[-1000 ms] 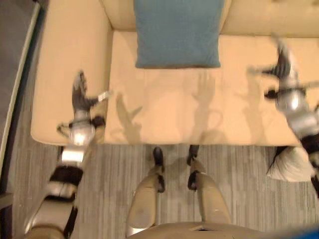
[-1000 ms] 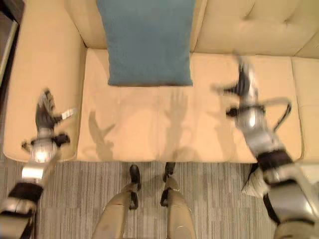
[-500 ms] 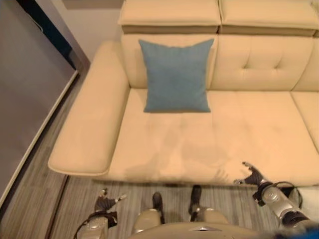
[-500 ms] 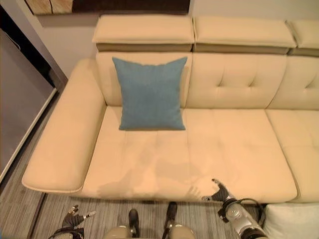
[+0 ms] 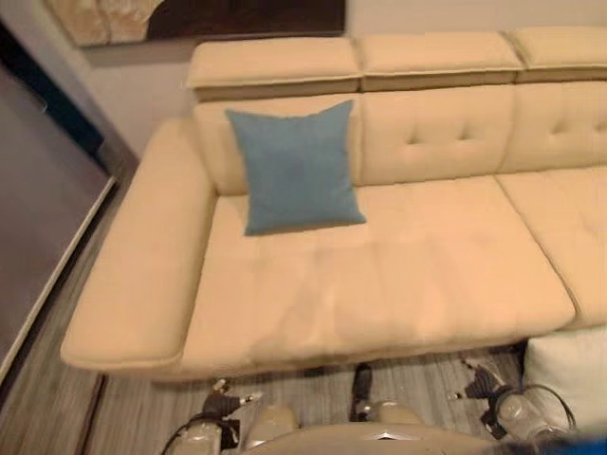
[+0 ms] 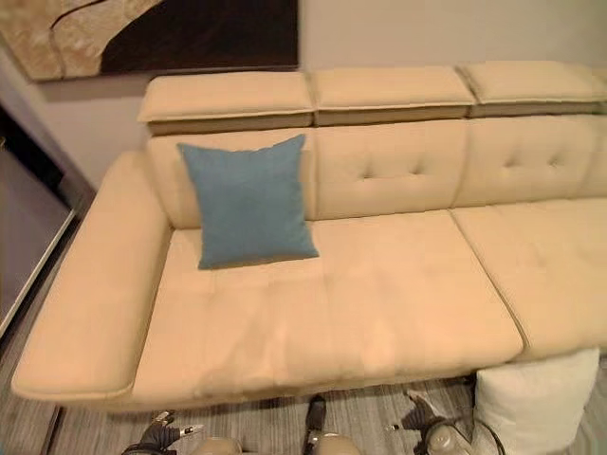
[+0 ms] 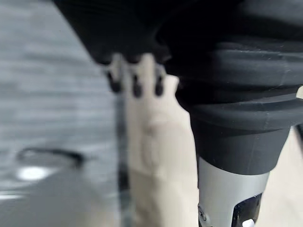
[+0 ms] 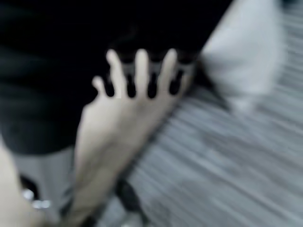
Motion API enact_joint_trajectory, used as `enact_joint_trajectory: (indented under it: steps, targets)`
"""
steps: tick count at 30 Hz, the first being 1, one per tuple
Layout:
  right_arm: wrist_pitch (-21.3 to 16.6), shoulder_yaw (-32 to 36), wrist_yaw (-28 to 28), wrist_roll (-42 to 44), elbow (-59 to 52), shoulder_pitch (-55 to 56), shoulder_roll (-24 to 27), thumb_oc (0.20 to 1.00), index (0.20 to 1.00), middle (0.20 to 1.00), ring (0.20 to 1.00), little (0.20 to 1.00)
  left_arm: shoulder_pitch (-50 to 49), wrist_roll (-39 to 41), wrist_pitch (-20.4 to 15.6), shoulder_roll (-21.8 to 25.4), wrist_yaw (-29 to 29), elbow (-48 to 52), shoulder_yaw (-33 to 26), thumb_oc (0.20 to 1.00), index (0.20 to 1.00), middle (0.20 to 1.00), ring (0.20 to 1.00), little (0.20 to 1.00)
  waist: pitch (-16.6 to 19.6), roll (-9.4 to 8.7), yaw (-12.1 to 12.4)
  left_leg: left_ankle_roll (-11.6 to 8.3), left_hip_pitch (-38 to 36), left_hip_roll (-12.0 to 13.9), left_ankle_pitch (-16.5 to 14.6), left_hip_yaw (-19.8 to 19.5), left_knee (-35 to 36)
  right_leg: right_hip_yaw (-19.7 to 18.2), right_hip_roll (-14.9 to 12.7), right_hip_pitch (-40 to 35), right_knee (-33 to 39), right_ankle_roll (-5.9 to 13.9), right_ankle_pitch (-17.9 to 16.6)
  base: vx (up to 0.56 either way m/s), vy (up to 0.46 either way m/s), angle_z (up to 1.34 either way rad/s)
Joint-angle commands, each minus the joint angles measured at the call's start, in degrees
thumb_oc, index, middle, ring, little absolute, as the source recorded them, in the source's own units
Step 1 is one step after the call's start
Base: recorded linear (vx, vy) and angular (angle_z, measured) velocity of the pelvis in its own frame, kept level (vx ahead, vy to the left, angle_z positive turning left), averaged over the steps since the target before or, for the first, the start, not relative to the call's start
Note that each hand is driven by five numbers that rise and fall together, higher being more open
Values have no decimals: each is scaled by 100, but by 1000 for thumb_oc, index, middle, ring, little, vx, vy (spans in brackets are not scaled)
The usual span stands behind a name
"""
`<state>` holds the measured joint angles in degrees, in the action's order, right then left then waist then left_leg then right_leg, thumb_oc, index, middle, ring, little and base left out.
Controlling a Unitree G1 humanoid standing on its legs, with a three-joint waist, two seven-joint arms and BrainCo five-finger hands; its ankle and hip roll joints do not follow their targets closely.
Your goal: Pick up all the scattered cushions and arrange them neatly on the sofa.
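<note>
Grey striped flooring [image 5: 133, 408] runs along the front of a long cream sofa [image 5: 379, 275], which takes up most of both eye views — a wide armrest at the robot's left, tufted back sections, flat headrest blocks on top. Behind the sofa, on the pale wall, hangs a dark and tan painting [image 6: 142, 33].

On the seat nearest the left armrest a blue cushion [image 5: 294, 169] stands upright, leaning against the sofa's back with its lower edge on the seat. It is the one cushion on the sofa.

A white cushion [image 6: 536, 403] sits on the floor at the robot's right, tucked against the front edge of the sofa below the join between two seat sections. In the right wrist view the same white cushion [image 8: 246, 61] shows as a pale shape past the fingers, over the striped floor.

Low at the frame's bottom edge, the right hand [image 5: 482, 381] hangs in front of the sofa, just beside the white cushion and not touching it; its fingers [image 8: 142, 64] are straight and spread apart, holding nothing.

The left hand [image 5: 226, 400] is low too, over the floor near the sofa's front on the robot's left — fingers straight, thumb out to the side, empty.
</note>
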<state>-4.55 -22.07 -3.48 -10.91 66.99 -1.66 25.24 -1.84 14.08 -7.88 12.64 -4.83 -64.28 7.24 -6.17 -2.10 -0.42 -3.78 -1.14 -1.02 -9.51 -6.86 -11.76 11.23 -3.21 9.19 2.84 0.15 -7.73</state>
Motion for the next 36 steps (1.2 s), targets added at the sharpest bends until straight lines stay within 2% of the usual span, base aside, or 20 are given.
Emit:
enact_joint_trajectory:
  steps: [1,3,6,7,8,10,11,13,15,16,17,19,23,24,28,30,31,33,34,36]
  targets:
    - [-16,243,-74,180,-70,-389,-37,1000,1000,1000,1000,1000,305,-78,-30,31,71,3,167,1000,1000,1000,1000,1000,-207,-101,56,31,-87,-124,307,365,452,-186,-334,-21,-403,857,126,-248,172,-31]
    - [-26,205,-77,201,-135,-404,-106,1000,1000,1000,1000,1000,410,-204,-39,10,82,-16,278,1000,1000,1000,1000,1000,-286,-176,41,181,-76,-317,243,449,659,-209,-505,242,-346,1055,-189,-302,194,-77]
    - [-17,174,-74,188,-181,-403,-201,1000,1000,1000,1000,1000,465,-311,-48,30,71,19,343,1000,1000,1000,1000,1000,-368,-172,55,238,-65,-319,282,532,712,-128,-610,423,-401,1129,-187,-224,93,-96]
    - [-6,172,-80,212,-153,-403,-259,1000,1000,1000,1000,1000,509,-369,-41,58,43,30,371,1000,1000,1000,1000,1000,-411,-167,60,257,-21,-293,306,600,687,-12,-635,486,-501,1136,-125,-373,102,-96]
    - [31,125,-86,188,-54,-373,-383,1000,1000,1000,1000,1000,570,-506,-22,102,4,13,476,1000,1000,1000,1000,1000,-480,-108,198,322,59,-198,409,934,660,736,-741,373,-1094,1039,209,-290,83,-105]
    - [25,102,-82,148,-25,-310,-413,1000,1000,1000,1000,1000,532,-553,2,109,48,19,474,1000,1000,1000,1000,1000,-453,-76,235,353,89,-157,487,1045,711,934,-810,279,-1317,944,376,-224,74,-127]
    - [30,138,-62,152,79,-214,-473,1000,1000,1000,1000,1000,475,-631,28,108,97,-56,500,1000,1000,1000,1000,1000,-413,-20,193,416,78,-79,591,1185,791,711,-657,212,-1914,849,656,-175,52,-117]
    - [36,187,-55,199,167,-175,-514,1000,1000,1000,1000,1000,477,-669,50,83,130,-118,524,1000,1000,1000,1000,1000,-350,2,189,460,83,-44,619,1281,837,622,-601,115,-2145,824,815,-115,-10,-71]
    - [37,230,-74,172,284,-115,-538,1000,1000,1000,1000,1000,450,-704,68,56,151,-141,549,1000,1000,1000,1000,1000,-227,18,285,474,112,-6,625,1441,858,800,-659,-246,-1994,780,975,-100,-81,-35]
    - [43,278,-86,184,322,-95,-545,1000,1000,1000,1000,1000,429,-703,69,39,132,-154,529,1000,1000,1000,1000,1000,-175,52,416,473,142,62,614,1625,830,1157,-815,-462,-2102,780,1093,-107,-195,-67]
    - [43,274,-118,216,316,-104,-593,1000,1000,1000,1000,1000,399,-726,94,16,105,-154,469,1000,1000,1000,1000,1000,-100,-37,590,362,132,99,527,1887,782,1533,-874,-924,-1673,912,1160,-73,-157,-95]
    - [41,262,-146,267,273,-163,-619,1000,1000,1000,1000,1000,394,-694,74,20,74,-162,406,1000,1000,1000,1000,1000,-88,-96,644,313,108,148,550,2073,810,1644,-834,-994,-1361,956,1080,-67,-189,-138]
    - [19,329,-190,492,263,-210,-687,1000,1000,1000,1000,1000,452,-634,82,20,54,-272,298,1000,1000,1000,1000,1000,-48,-89,549,269,162,264,675,2287,741,1442,-692,-923,-1054,868,1007,-62,-208,-91]
    - [-9,403,-230,660,254,-159,-720,1000,1000,1000,1000,1000,488,-668,77,20,8,-327,294,1000,1000,1000,1000,1000,-35,-73,334,176,117,386,706,2307,657,1070,-452,-963,-844,780,1060,9,-208,-60]
    - [-39,466,-274,812,276,-136,-746,1000,1000,1000,1000,1000,558,-684,77,-6,-21,-354,376,1000,1000,1000,1000,1000,-87,-75,219,74,125,488,773,2359,589,974,-336,-974,-736,728,1027,-32,-197,-24]
    - [-67,503,-284,958,287,-77,-774,1000,1000,1000,1000,1000,583,-682,80,-12,4,-337,399,1000,1000,1000,1000,1000,-106,-130,99,-41,251,717,765,2484,206,939,-234,-1054,-554,658,1050,-32,-243,-11]
    - [-81,496,-313,1058,305,-70,-789,1000,1000,1000,1000,1000,619,-669,76,-63,-22,-386,420,1000,1000,1000,1000,1000,-190,-174,87,-109,381,859,897,2336,-338,806,-98,-1209,-409,532,1062,-4,-243,-4]
    - [-77,489,-314,1130,308,-91,-806,1000,1000,1000,1000,1000,654,-556,65,-124,-79,-387,475,1000,1000,1000,1000,1000,-255,-197,172,-124,566,653,1022,1816,-512,608,-30,-1268,-292,492,1040,1,-161,-40]
    - [-96,468,-333,1172,300,-99,-808,1000,1000,1000,1000,1000,684,-500,37,-159,-108,-362,519,1000,1000,1000,1000,1000,-286,-217,265,-85,738,403,947,1426,-391,448,-15,-1289,-210,511,1001,37,-105,-103]
    - [-109,444,-346,1179,314,-125,-803,1000,1000,1000,1000,1000,715,-453,36,-189,-128,-355,556,1000,1000,1000,1000,1000,-304,-235,323,-3,853,248,898,1221,7,259,14,-1281,-126,567,937,57,-65,-100]
